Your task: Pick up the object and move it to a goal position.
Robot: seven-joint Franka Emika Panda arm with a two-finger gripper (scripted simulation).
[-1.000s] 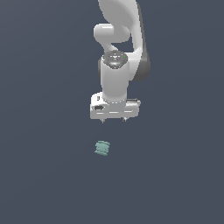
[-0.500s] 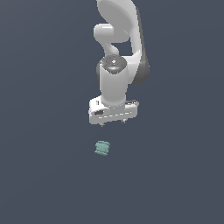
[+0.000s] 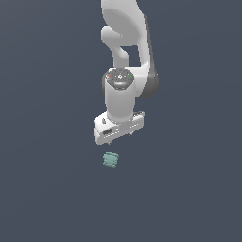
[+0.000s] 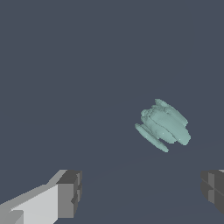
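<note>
Object (image 3: 111, 160): small, pale teal-green, blocky. In the exterior view it reads as a squat, roughly square lump with faint horizontal banding across its face. It lies alone on the flat dark blue-grey ground (image 3: 42, 189).

The wrist view resolves the object (image 4: 164, 124) better. The sides are ridged and bumpy: several rounded ribs run lengthwise along the body, and a thin flange-like lip stands off one long edge. It sits skewed to the line between the fingers, not square to them. Colour is uniform; no markings seen.

Gripper (image 3: 119, 137): white, on the end of the white arm (image 3: 127, 56), pointing down. It hangs above the object, with a clear gap of ground showing between them in the exterior view, and is offset a little toward the exterior view's right. No contact.

Gripper state, from the wrist view (image 4: 140, 190): jaws spread wide, holding nothing. One dark grey fingertip (image 4: 69, 192) shows at one side of the frame, the other at the opposite edge. The object is not between the tips; it lies on the ground beyond them, nearer the fingertip at the frame's edge.

The object is much smaller than the gripper body.
</note>
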